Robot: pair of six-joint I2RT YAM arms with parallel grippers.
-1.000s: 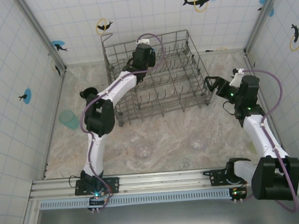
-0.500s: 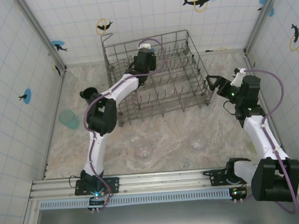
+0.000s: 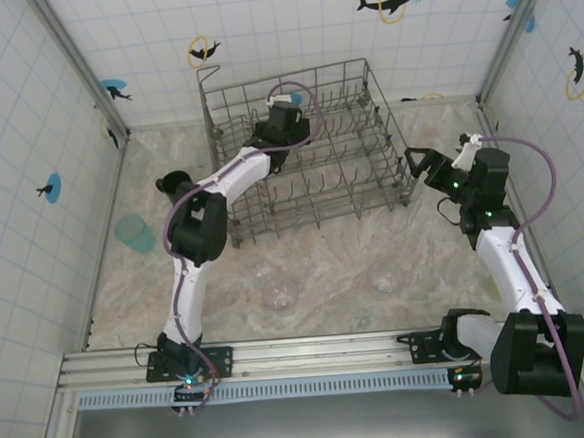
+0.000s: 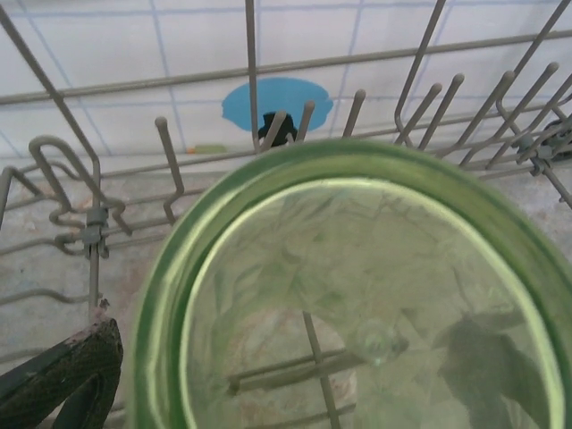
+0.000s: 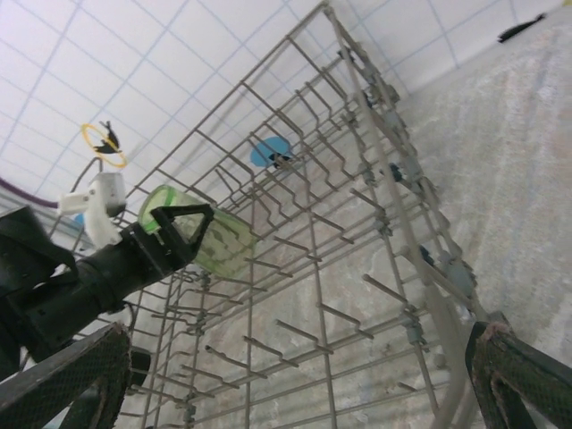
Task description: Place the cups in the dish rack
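The grey wire dish rack (image 3: 355, 189) stands at the back of the table. My left gripper (image 3: 287, 115) reaches into its rear left part. A light-green tumbler (image 4: 357, 295) lies between its jaws, mouth toward the wrist camera. The one finger (image 4: 71, 371) in view stands just off the tumbler's side, so the gripper is open. The right wrist view shows the same tumbler (image 5: 223, 243) resting among the tines. My right gripper (image 3: 415, 162) hovers open and empty beside the rack's right wall. On the table are a black mug (image 3: 174, 182), a teal cup (image 3: 133, 233) and two clear cups (image 3: 279, 293) (image 3: 384, 278).
Tiled walls close in the table on the left (image 3: 30, 197), back and right (image 3: 567, 140). A metal rail (image 3: 311, 353) with both arm bases runs along the near edge. Bare marbled tabletop (image 3: 325, 257) lies between the rack and the clear cups.
The left gripper has shifted lower inside the rack, and its jaws have spread off the green tumbler. The right arm has hardly moved.
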